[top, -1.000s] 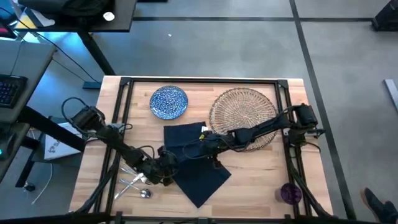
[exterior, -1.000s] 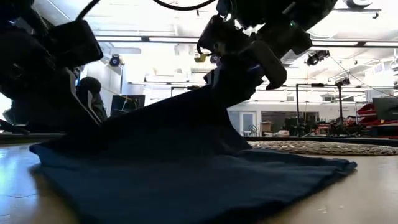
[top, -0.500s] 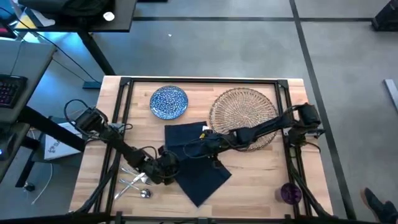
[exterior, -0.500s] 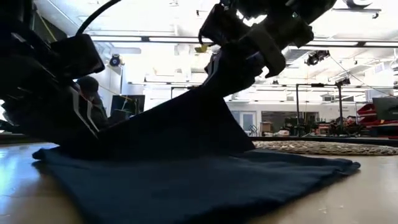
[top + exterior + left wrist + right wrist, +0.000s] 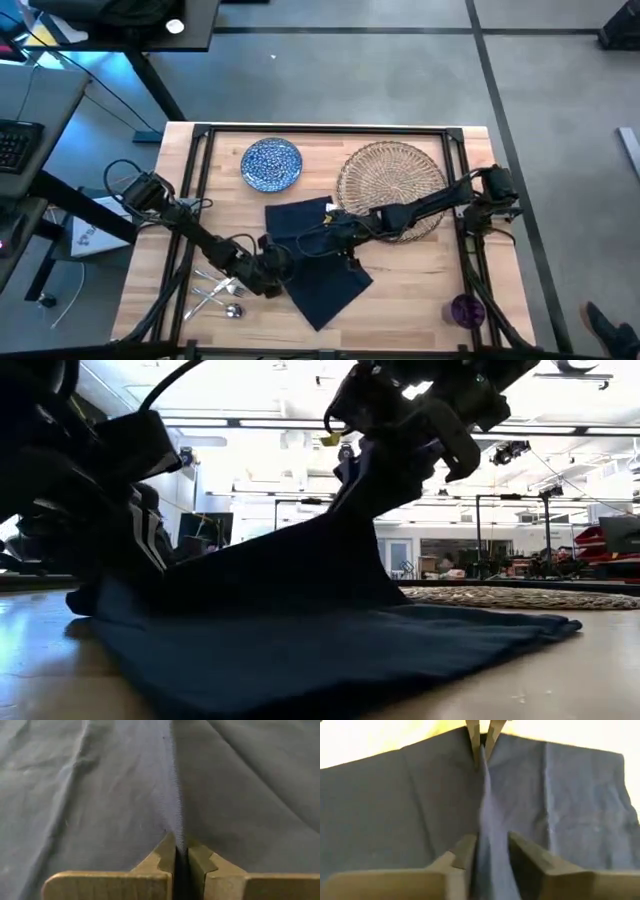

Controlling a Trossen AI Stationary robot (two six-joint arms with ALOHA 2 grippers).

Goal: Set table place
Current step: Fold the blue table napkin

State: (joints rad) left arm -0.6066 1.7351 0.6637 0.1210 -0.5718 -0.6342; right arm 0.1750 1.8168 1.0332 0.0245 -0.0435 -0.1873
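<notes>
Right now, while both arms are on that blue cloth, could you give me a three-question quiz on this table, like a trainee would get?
1. True or false: the blue plate sits on the wicker placemat.
2. Which grippers pinch the napkin? A) left only B) right only C) both
3. Fill in: the purple cup stands near the table's ____ arm side.

Key: 1 false, beside it. 2 C: left gripper and right gripper. 3 right.

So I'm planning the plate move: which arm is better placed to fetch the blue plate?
Neither is free: left claw and right claw both pinch the napkin. Once it is released, probably the left, since the plate lies on the table's left half, beside the placemat.
</notes>
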